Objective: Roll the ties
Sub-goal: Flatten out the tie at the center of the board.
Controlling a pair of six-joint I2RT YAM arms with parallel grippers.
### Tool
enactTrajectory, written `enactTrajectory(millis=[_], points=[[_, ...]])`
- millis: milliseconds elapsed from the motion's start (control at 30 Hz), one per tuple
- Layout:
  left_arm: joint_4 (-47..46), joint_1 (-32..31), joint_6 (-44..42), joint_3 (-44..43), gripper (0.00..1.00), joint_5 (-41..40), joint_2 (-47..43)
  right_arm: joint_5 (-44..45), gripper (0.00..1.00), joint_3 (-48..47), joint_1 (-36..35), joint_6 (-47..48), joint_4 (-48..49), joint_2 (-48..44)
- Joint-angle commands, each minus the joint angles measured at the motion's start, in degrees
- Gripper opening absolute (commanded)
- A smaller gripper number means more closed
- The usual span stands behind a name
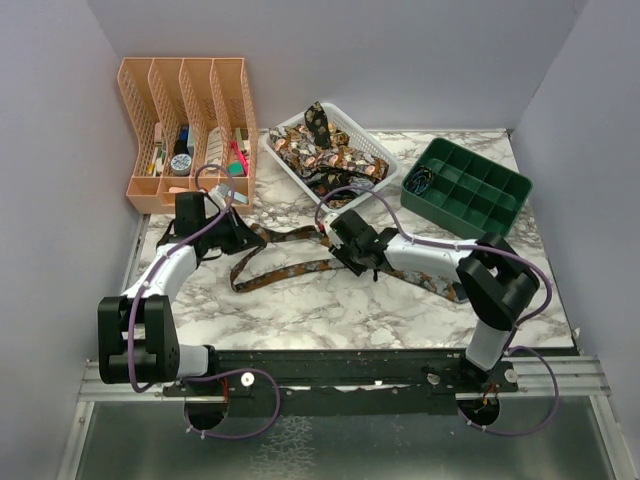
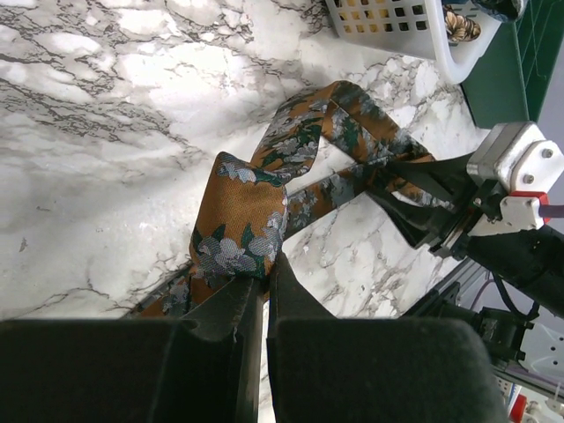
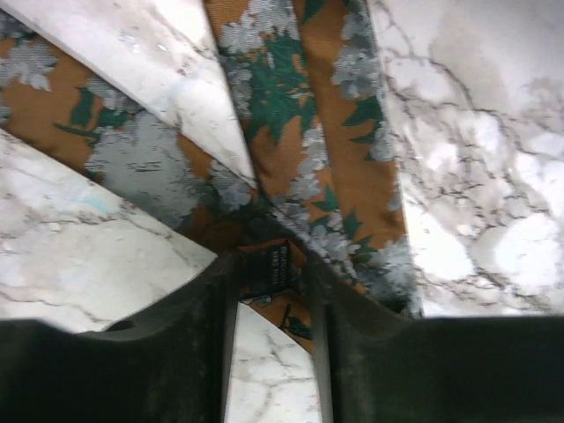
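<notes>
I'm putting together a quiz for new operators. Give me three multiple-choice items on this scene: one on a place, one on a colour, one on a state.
1. Where is the white basket?
A. Between the organizer and the tray
B. At the near edge
C. Left of the organizer

2. What colour is the tray?
A. Red
B. Green
C. Blue

3. What is the left end effector doing?
A. Hanging open over the basket
B. Gripping a pen
C. Pinching the tie

Key:
1 A, the top view shows it between them.
2 B, its compartments are dark green.
3 C, the left wrist view shows fabric clamped in it.
</notes>
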State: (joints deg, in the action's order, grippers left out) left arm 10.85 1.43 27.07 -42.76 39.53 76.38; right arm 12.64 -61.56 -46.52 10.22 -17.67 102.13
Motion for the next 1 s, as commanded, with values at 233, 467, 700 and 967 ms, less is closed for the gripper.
enactTrajectory(millis=[233,467,700,967], points=[[3.47,2.89,-0.06,-2.33,0.03,2.87,0.10,4.13,0.09,-0.46,-0.30,-2.53,-0.35,-6.79],[5.32,6.27,4.45,-0.73,0.00,4.73,-1.43,6.87,0.04,3.10,5.47,-16.37,-0.08,-11.78],[7.85,12.31,9.06,4.39,0.00,11.75,-6.06,-8.28,0.04,17.29,20.78,-27.14,11.97,-23.30],[15.03,17.40,6.72,4.49,0.00,9.99,-9.51,-13.84,0.03,23.21,29.81,-34.04,15.08,-27.30]])
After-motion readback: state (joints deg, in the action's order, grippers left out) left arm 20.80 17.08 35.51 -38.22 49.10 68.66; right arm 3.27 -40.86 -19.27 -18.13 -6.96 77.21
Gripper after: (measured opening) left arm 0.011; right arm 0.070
